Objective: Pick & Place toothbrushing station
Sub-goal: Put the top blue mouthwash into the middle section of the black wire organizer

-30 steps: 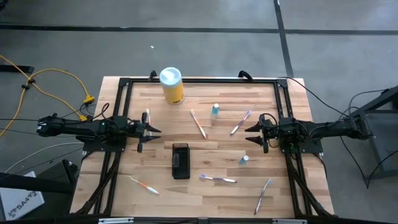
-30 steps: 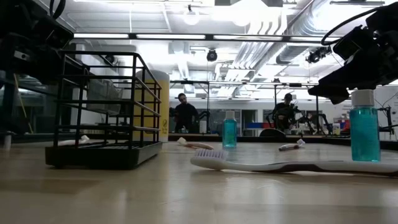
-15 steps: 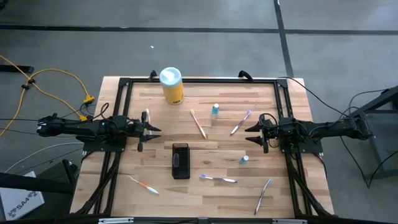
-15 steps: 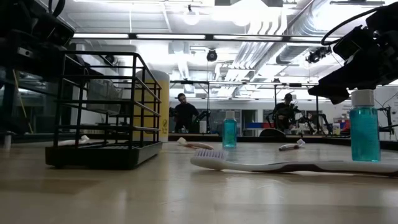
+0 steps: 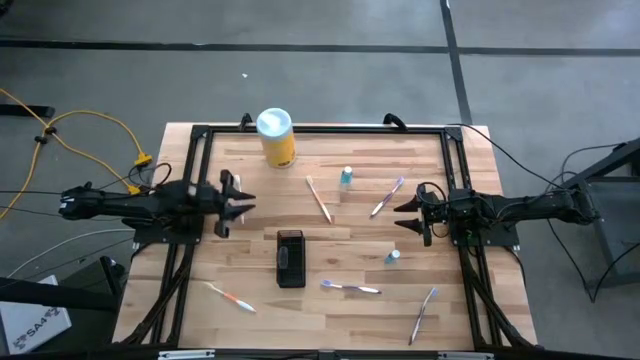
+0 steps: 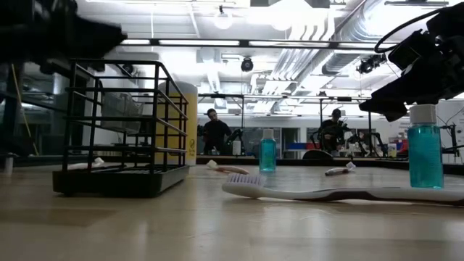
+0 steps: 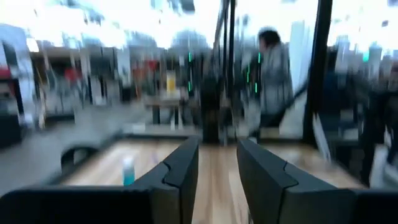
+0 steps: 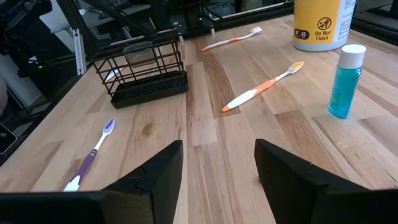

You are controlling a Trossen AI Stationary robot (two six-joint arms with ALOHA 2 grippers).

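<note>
The toothbrushing station (image 5: 291,258) is a small black wire rack that stands on its base near the table's middle; it also shows in the low view (image 6: 123,130) and the right wrist view (image 8: 142,68). My left gripper (image 5: 243,203) is open at the table's left side, raised and tipped up, left of and beyond the station; its wrist view shows an empty gap between the fingers (image 7: 217,180). My right gripper (image 5: 400,217) is open and empty at the right side (image 8: 221,180), facing the station.
A yellow canister (image 5: 275,137) with a white lid stands at the far edge. Two blue bottles (image 5: 346,177) (image 5: 393,256) stand upright. Several toothbrushes lie scattered, among them an orange one (image 5: 318,198), purple ones (image 5: 387,196) (image 5: 350,287) and one near the front left (image 5: 230,296).
My left gripper has risen and tipped upward, from pointing slightly down at the table to pointing slightly above level. Its wrist view now looks across the table into the room. Its fingers have kept their gap. Nothing on the table has moved.
</note>
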